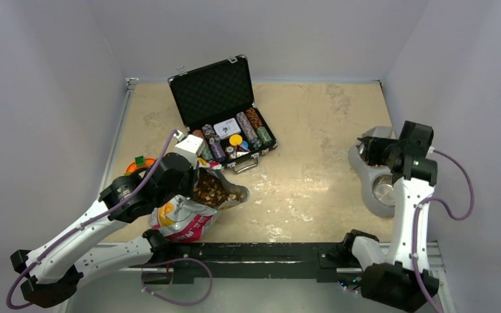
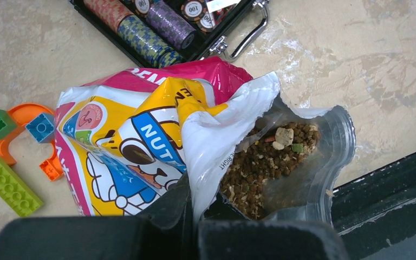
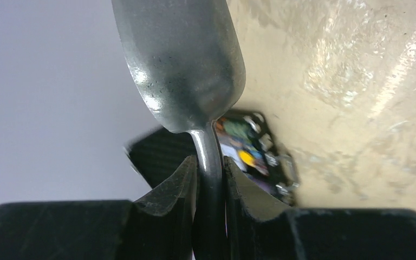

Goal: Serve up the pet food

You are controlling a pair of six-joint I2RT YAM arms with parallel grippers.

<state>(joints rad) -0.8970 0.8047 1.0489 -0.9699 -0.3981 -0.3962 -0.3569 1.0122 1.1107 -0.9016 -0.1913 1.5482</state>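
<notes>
The left hand (image 2: 192, 210) was clamped shut on the lip of the bag (image 2: 114, 135), evidently to hold its mouth open; the pet food (image 2: 260, 162) lay exposed inside, just ahead of that hand. The right hand (image 3: 210, 170) pinched a spoon (image 3: 184, 65) by its handle at the feeder (image 1: 365, 182), presumably for serving.

The top external camera sits high above and behind the arms (image 1: 404, 215). It faces down and forward, far enough back to take in the whole table (image 1: 313, 130), with the poker chip case (image 1: 212, 91) at upper centre.

The left wrist camera looks steeply down past the left fingers (image 2: 168, 216) at the bottom edge, close over the pet food bag (image 2: 135, 135).

The right wrist camera is rolled sideways and looks along a spoon (image 3: 179, 65) from very near the right fingers (image 3: 168, 200), with the wall (image 3: 43, 81) at left.

All three views share the case, which is blurred in the right wrist view. The top and left wrist views share the bag.
</notes>
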